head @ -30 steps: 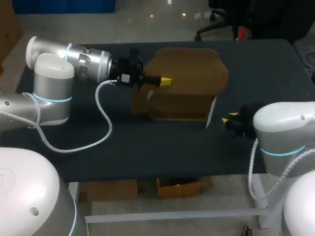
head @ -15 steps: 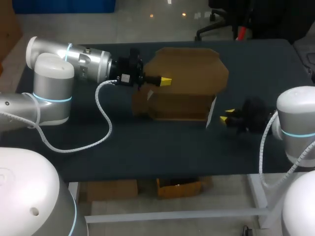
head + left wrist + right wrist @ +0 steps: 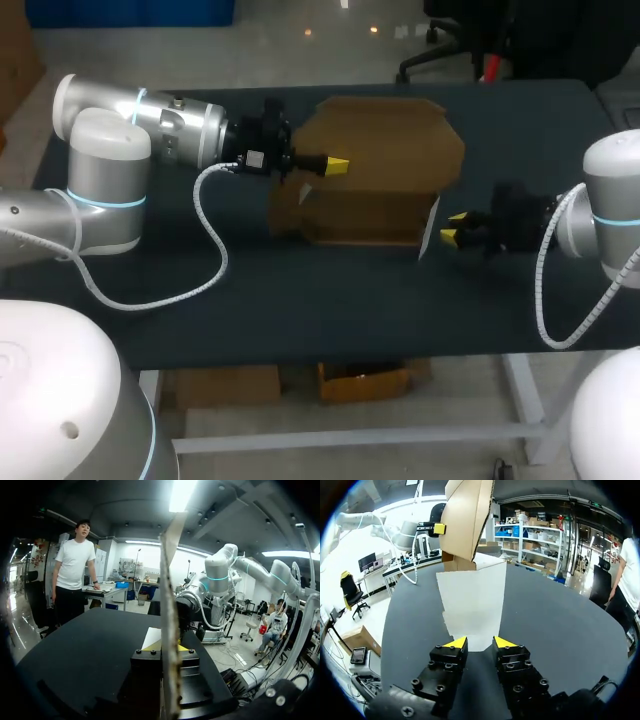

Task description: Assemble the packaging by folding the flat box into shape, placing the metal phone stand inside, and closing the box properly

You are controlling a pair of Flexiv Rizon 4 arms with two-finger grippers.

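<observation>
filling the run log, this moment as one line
stage: folding | left gripper: shut on upright lid of brown cardboard box | right gripper: open, facing white side flap

This is probably a robotics lab. The white left arm and right arm, trailing coiled cables, are hanging over a black table where a cardboard box is standing.

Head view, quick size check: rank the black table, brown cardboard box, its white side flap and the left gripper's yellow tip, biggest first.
1. black table
2. brown cardboard box
3. white side flap and the yellow tip of the left gripper: both small, the flap a thin edge-on strip; too close to rank.
</observation>
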